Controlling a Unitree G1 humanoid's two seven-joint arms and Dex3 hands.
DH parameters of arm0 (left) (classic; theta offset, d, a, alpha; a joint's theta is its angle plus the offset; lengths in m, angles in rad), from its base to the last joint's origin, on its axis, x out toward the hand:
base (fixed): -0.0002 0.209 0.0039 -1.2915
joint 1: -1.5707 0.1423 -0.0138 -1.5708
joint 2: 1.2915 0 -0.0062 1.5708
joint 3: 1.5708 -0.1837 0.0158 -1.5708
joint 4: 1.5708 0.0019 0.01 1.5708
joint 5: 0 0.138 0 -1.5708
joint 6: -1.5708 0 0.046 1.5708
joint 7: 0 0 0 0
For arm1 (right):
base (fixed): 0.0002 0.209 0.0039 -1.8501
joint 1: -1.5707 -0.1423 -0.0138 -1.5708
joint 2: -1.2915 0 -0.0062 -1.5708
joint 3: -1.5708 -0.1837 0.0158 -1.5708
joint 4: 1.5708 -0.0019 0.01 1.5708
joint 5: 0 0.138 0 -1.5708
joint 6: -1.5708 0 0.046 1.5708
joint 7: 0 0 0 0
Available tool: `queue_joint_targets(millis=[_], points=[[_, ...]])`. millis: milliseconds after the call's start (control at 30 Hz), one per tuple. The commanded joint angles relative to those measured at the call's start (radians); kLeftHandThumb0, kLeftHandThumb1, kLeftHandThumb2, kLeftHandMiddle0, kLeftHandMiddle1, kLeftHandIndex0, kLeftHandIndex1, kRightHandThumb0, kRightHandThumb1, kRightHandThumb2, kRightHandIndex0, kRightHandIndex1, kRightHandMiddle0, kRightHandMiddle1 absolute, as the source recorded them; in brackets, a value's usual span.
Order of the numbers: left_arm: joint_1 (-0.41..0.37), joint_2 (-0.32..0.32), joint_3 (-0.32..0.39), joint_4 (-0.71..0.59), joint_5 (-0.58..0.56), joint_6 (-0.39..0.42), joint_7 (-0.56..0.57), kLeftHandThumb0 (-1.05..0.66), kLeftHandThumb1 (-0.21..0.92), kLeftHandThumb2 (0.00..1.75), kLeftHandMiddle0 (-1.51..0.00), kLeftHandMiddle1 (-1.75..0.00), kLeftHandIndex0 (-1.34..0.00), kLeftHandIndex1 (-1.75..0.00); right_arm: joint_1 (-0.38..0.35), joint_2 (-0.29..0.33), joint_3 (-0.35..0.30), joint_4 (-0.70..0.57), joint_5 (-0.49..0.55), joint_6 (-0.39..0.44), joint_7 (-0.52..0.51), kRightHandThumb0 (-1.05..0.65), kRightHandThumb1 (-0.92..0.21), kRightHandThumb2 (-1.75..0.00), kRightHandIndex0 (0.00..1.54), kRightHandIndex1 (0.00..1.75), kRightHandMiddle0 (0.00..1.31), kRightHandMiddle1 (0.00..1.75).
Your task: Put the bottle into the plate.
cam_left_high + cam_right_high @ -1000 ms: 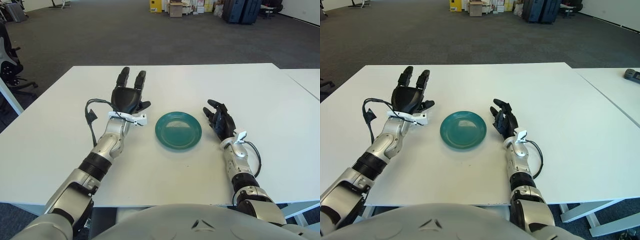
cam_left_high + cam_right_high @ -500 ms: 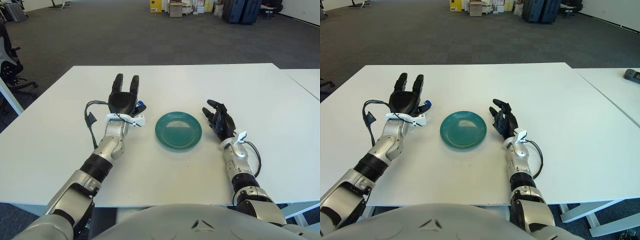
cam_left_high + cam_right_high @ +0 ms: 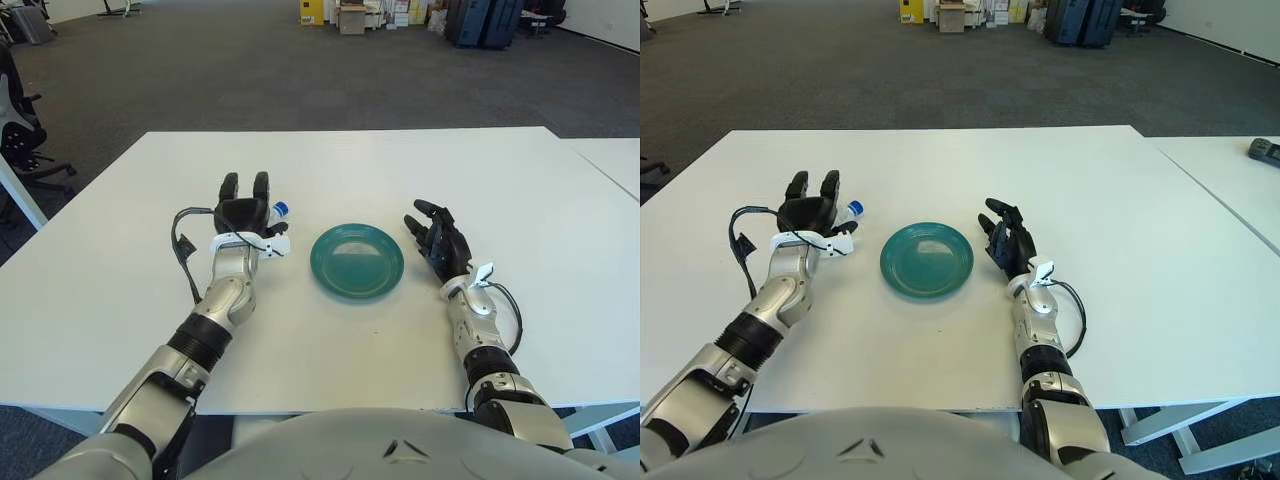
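Observation:
A green plate (image 3: 357, 262) lies empty in the middle of the white table (image 3: 420, 165). Left of it lies a bottle; only its blue cap and neck (image 3: 280, 210) show, pointing toward the far right. My left hand (image 3: 250, 205) covers the rest of the bottle, its fingers (image 3: 231, 186) still extended forward and its thumb (image 3: 277, 229) out toward the plate. Whether the palm touches the bottle is hidden. My right hand (image 3: 437, 240) shows just right of the plate, fingers relaxed and holding nothing.
A black cable (image 3: 184, 246) loops off my left wrist. A second white table (image 3: 1240, 190) stands close on the right with a dark object (image 3: 1264, 150) on it. An office chair (image 3: 15, 120) stands beyond the table's left edge.
My left hand has drawn back toward me and lowered onto the bottle, and the blue cap now shows beside it. The right hand and the plate have not moved.

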Motion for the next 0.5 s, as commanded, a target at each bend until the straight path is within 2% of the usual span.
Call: queue_joint_targets(millis=[0, 133, 467], points=[[-0.043, -0.014, 0.012, 0.089, -0.032, 0.004, 0.016, -1.05, 0.92, 0.82, 0.0, 0.0, 0.0, 0.0, 0.032, 0.007, -0.003, 0.043, 0.014, 0.026, 0.001, -0.82, -0.92, -0.96, 0.46, 0.02, 0.05, 0.91], [-0.097, -0.037, 0.019, 0.222, -0.071, -0.004, 0.053, -1.05, 0.92, 0.79, 0.0, 0.0, 0.0, 0.0, 0.034, 0.01, -0.006, 0.044, 0.017, 0.021, 0.003, -0.81, -0.92, -0.96, 0.47, 0.03, 0.05, 0.91], [-0.197, -0.086, 0.0, 0.449, -0.139, -0.014, 0.11, -1.05, 0.92, 0.78, 0.0, 0.0, -0.01, 0.0, 0.04, 0.016, -0.008, 0.044, 0.019, 0.006, 0.003, -0.81, -0.92, -0.97, 0.49, 0.03, 0.05, 0.9]])
